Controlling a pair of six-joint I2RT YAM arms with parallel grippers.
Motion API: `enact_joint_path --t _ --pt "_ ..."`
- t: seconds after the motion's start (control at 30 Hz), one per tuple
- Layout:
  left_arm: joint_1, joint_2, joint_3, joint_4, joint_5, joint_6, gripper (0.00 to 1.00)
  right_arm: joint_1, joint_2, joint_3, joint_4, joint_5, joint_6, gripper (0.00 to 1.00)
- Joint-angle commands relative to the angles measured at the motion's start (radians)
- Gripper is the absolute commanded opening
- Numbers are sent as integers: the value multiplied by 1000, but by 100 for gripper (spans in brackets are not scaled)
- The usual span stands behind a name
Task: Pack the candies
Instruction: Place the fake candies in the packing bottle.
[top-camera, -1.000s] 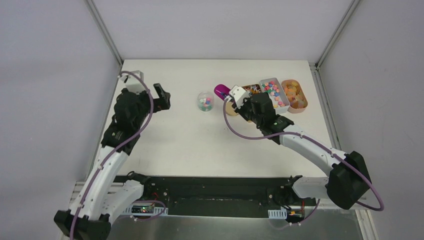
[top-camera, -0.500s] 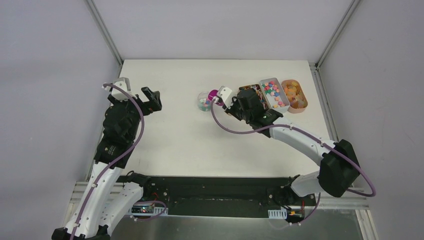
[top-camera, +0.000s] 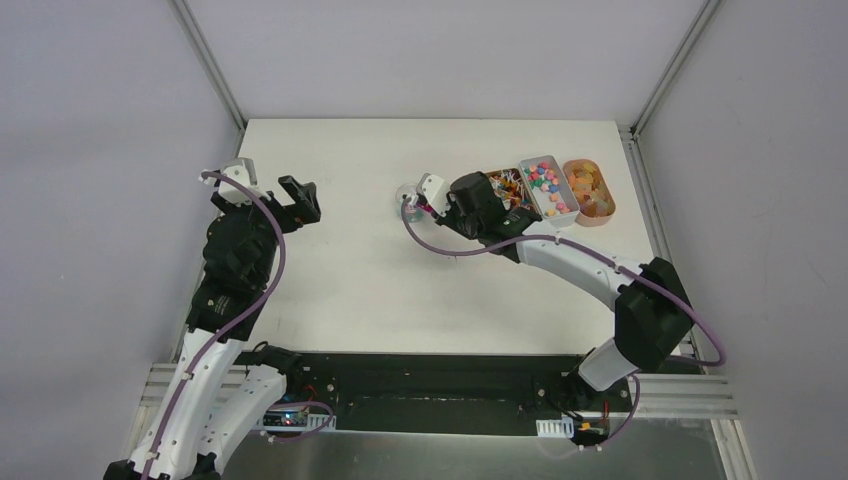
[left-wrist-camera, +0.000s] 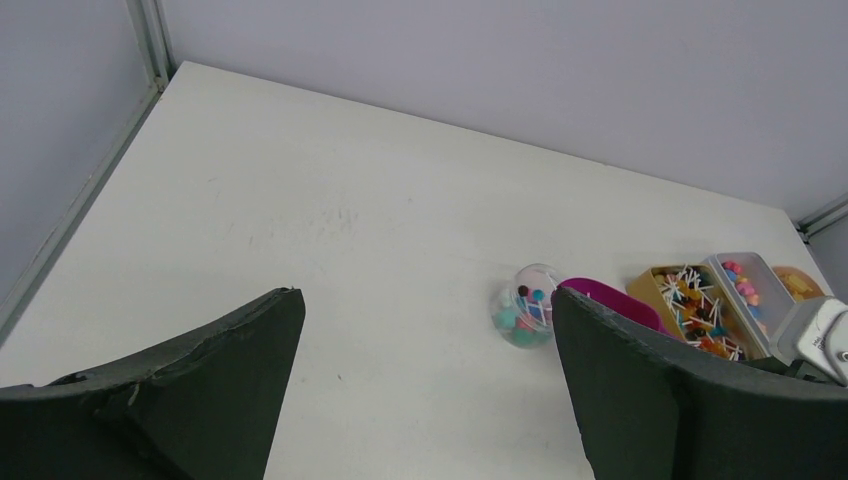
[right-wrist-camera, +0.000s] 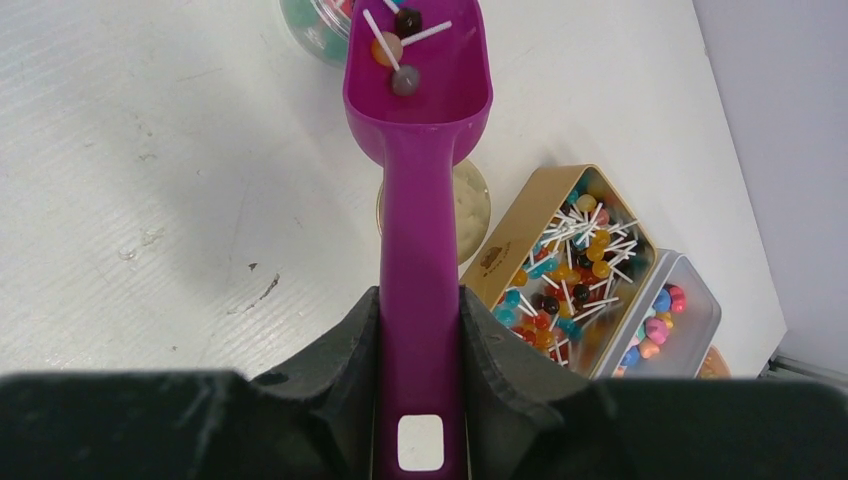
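While the purple scoop (right-wrist-camera: 415, 100) was gripped by its handle in the narrowly closed right hand (right-wrist-camera: 420, 300), its bowl was held at the rim of the small clear jar (left-wrist-camera: 527, 305), with a few candies (right-wrist-camera: 395, 55) lying in it and more seen inside the jar. The pouring step was judged to be in hand, and a forward tilt of the scoop, centred over the jar's mouth, was called for next. The left hand (left-wrist-camera: 425, 300) was spread wide, well apart from the jar, with nothing held.
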Motion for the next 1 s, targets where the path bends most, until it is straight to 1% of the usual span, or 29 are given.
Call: enact_joint_path --t 0.0,0.57,0.87,0.97 --pt "-11 -14 2 32 -22 18 99 13 5 66 -5 43 -16 0" --pt "-13 -17 -3 33 -37 22 99 44 18 135 -79 86 -45 0" --pt "-14 -3 -6 35 -34 29 99 58 -33 139 -101 102 -76 0" --pt "-14 23 -5 36 -25 30 99 60 -56 142 -112 114 -83 0"
